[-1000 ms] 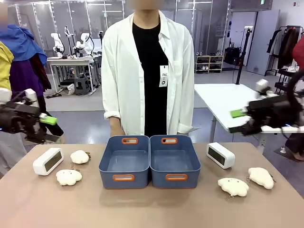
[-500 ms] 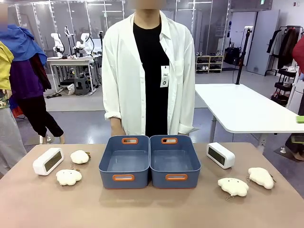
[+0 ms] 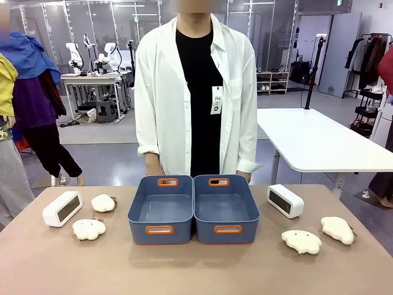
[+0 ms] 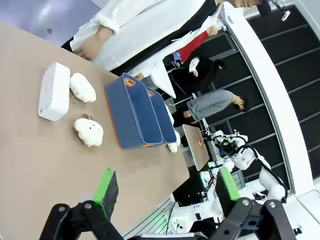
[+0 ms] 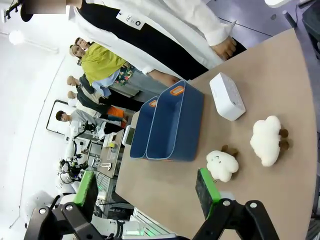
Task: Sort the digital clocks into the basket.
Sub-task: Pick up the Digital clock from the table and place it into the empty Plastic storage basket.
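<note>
Two white digital clocks lie on the tan table: one at the left [image 3: 62,208] and one at the right [image 3: 285,201]. Between them stand two alike dark-blue baskets side by side, the left one [image 3: 141,232] and the right one [image 3: 247,231], both with nothing inside. In the left wrist view my left gripper [image 4: 167,187] hangs open high above the table, far from the left clock [image 4: 54,91] and the baskets [image 4: 127,115]. My right gripper [image 5: 146,192] is open too, high above the right clock [image 5: 227,96] and the baskets [image 5: 177,130].
Cream plush toys lie in pairs, two by the left clock [image 3: 102,203] [image 3: 89,229] and two at the right front [image 3: 301,241] [image 3: 337,229]. A person in a white shirt [image 3: 196,92] stands at the far edge behind the baskets, hands down.
A second ago both arms showed at the side edges of the front view; they have since drawn back out of it. The person has shifted slightly to the right.
</note>
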Controlling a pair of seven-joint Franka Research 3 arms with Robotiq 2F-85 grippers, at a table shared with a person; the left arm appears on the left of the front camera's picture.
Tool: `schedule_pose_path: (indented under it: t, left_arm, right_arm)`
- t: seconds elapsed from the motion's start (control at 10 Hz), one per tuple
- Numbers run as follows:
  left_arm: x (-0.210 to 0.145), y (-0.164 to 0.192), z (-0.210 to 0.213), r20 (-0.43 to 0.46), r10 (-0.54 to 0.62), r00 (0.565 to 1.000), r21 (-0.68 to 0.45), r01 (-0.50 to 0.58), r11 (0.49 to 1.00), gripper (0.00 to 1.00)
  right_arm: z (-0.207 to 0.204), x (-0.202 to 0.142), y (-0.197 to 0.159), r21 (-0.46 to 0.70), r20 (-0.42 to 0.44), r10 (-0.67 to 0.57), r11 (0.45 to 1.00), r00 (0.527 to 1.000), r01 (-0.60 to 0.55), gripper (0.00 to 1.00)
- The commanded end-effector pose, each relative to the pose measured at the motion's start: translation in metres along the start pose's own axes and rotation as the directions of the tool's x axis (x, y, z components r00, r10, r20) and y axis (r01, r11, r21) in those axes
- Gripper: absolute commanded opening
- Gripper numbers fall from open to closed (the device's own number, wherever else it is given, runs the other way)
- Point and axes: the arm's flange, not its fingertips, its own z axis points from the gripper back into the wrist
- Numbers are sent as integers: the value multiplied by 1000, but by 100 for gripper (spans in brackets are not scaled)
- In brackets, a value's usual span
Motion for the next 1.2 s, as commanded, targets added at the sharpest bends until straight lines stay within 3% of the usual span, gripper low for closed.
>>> schedule_pose_path:
  t: [0.0, 1.1]
  left_arm:
    - [-2, 1, -4, -3, 2, 1000, -13, -3, 1000, 100]
    - [-2, 2, -6, -12, 7, 1000, -6, -7, 1000, 100]
  right_arm:
    - [-2, -1, -1, 13, -8, 8, 1000, 1000, -8, 100]
    - [-2, -1, -1, 13, -8, 8, 1000, 1000, -8, 100]
